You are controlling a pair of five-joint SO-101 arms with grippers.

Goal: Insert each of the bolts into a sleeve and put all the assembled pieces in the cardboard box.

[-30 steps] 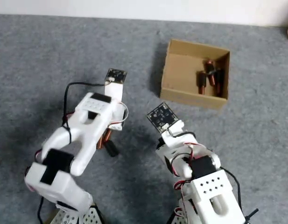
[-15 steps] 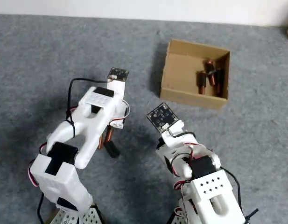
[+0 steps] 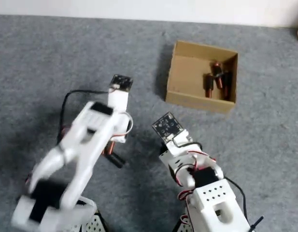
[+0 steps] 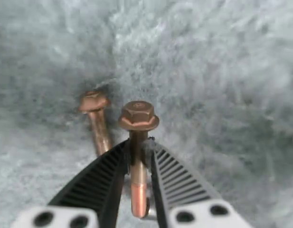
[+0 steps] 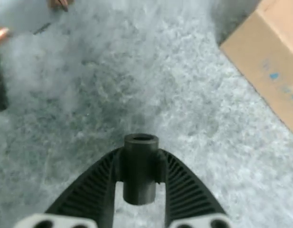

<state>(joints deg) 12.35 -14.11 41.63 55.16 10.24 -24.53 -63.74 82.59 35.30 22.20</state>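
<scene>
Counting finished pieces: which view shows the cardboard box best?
The high view: the whole cardboard box from above, with assembled pieces inside. The right wrist view catches just one outer wall at its edge.

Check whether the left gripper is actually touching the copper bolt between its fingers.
Touching. In the left wrist view, both fingers of the left gripper press against the shank of the bolt, with no gap on either side.
</scene>
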